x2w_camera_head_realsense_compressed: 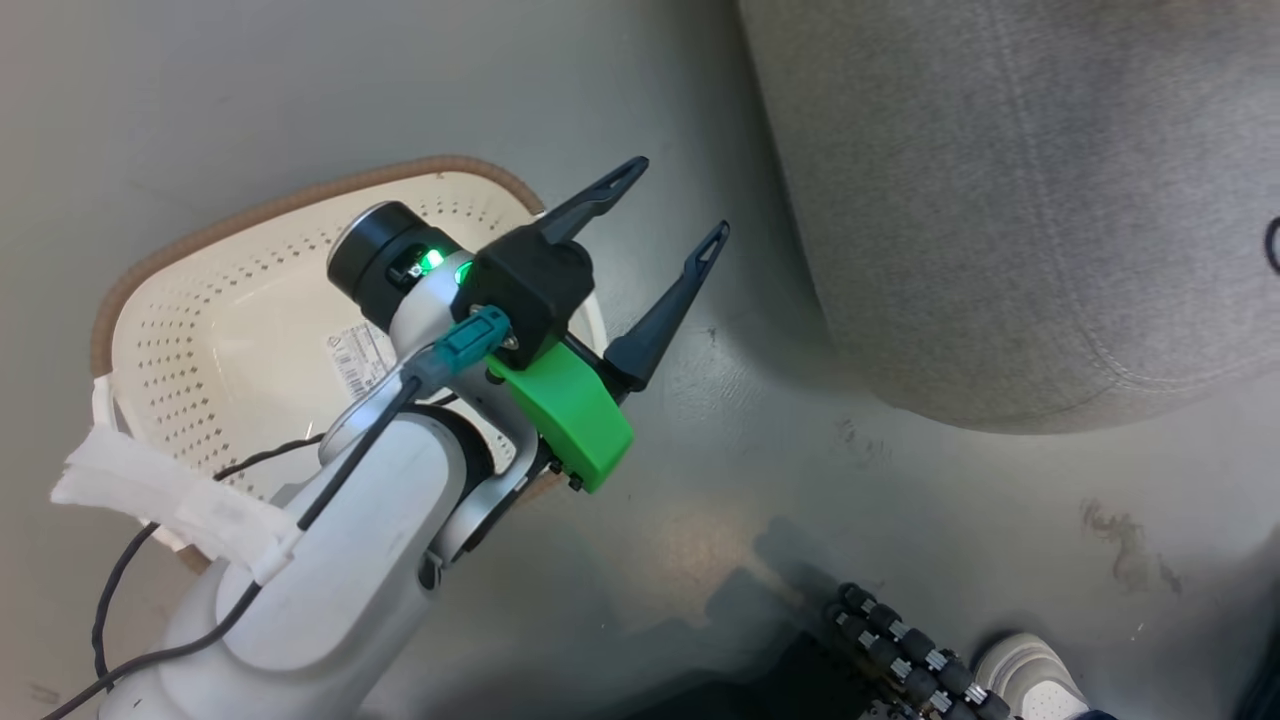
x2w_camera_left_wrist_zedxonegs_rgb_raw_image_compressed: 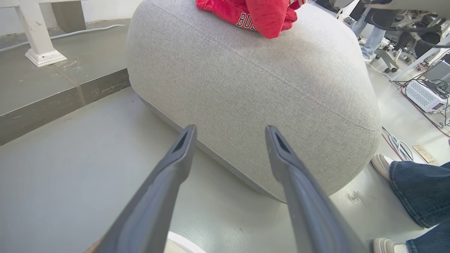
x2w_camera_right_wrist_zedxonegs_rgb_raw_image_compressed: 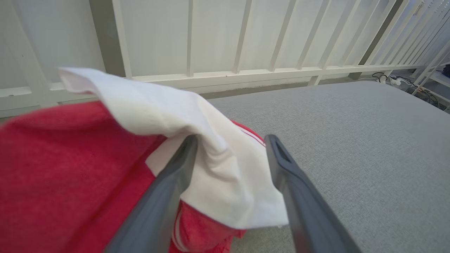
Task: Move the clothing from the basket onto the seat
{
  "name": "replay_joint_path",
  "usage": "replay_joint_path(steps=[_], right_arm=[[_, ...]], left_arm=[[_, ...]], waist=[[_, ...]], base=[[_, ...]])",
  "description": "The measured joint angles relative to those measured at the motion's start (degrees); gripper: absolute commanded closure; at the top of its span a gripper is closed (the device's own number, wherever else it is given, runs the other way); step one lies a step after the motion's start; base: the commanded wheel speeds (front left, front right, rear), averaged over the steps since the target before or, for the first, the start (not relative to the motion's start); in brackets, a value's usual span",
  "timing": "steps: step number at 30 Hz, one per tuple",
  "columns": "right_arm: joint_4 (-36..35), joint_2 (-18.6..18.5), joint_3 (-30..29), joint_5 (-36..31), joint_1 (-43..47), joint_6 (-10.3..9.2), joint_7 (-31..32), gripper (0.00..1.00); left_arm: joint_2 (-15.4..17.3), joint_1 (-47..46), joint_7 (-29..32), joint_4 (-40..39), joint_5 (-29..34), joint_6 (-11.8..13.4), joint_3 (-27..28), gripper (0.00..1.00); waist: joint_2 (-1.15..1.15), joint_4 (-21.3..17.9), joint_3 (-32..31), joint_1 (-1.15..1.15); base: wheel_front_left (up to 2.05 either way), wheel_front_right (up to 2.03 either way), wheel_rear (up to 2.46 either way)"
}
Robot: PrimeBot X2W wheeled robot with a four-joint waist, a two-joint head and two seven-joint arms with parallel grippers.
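Note:
The cream basket point(x2w_camera_head_realsense_compressed: 200, 330) with a brown rim stands on the floor at the left, showing a bare bottom with a paper label. My left gripper point(x2w_camera_head_realsense_compressed: 678, 198) hangs over its right rim, open and holding nothing, and its fingers point(x2w_camera_left_wrist_zedxonegs_rgb_raw_image_compressed: 182, 147) point at the side of the grey seat point(x2w_camera_left_wrist_zedxonegs_rgb_raw_image_compressed: 246, 88). On top of the seat lies red clothing point(x2w_camera_left_wrist_zedxonegs_rgb_raw_image_compressed: 267, 17) with black lettering. My right gripper point(x2w_camera_right_wrist_zedxonegs_rgb_raw_image_compressed: 231, 138) is low over the seat point(x2w_camera_right_wrist_zedxonegs_rgb_raw_image_compressed: 351, 140) with its jaws wide apart. A red and white garment point(x2w_camera_right_wrist_zedxonegs_rgb_raw_image_compressed: 70, 168) lies loose between and over its fingers.
A person stands close on the right, in jeans point(x2w_camera_left_wrist_zedxonegs_rgb_raw_image_compressed: 418, 189) and white shoes point(x2w_camera_head_realsense_compressed: 1030, 675). A white railing point(x2w_camera_right_wrist_zedxonegs_rgb_raw_image_compressed: 246, 73) runs behind the seat. A raised floor step point(x2w_camera_left_wrist_zedxonegs_rgb_raw_image_compressed: 63, 102) and a white post point(x2w_camera_left_wrist_zedxonegs_rgb_raw_image_compressed: 38, 42) are at the left. Cables and equipment point(x2w_camera_left_wrist_zedxonegs_rgb_raw_image_compressed: 422, 95) lie beyond the seat.

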Motion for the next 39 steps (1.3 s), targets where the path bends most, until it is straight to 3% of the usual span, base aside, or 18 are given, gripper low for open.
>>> replay_joint_path(steps=[12,22,30,39], right_arm=[[0.97,2.14,1.66,-0.66,4.47,3.03,-0.23,0.0],[-4.48,1.18,1.23,-1.98,8.83,5.15,-0.24,0.0],[-7.19,4.57,2.12,-1.42,13.69,8.06,-0.24,0.0],[-11.79,7.66,2.9,-1.44,19.43,9.25,-0.24,0.0]], left_arm=[[0.75,0.44,-2.72,1.96,-2.2,-0.01,2.11,0.0],[1.0,3.63,-8.48,4.99,-4.1,0.21,6.5,0.0],[1.02,8.34,-14.26,7.66,-7.14,2.35,11.43,0.0],[1.09,13.69,-18.37,10.76,-8.36,4.69,14.93,0.0]], waist=[[0.0,-3.03,-4.05,-0.01],[0.0,-3.9,-9.83,-0.01],[0.0,-2.85,-15.43,-0.01],[0.0,0.67,-21.51,-0.01]], base=[[0.0,0.0,0.0],[0.0,0.0,0.0],[0.0,0.0,0.0],[0.0,0.0,0.0]])
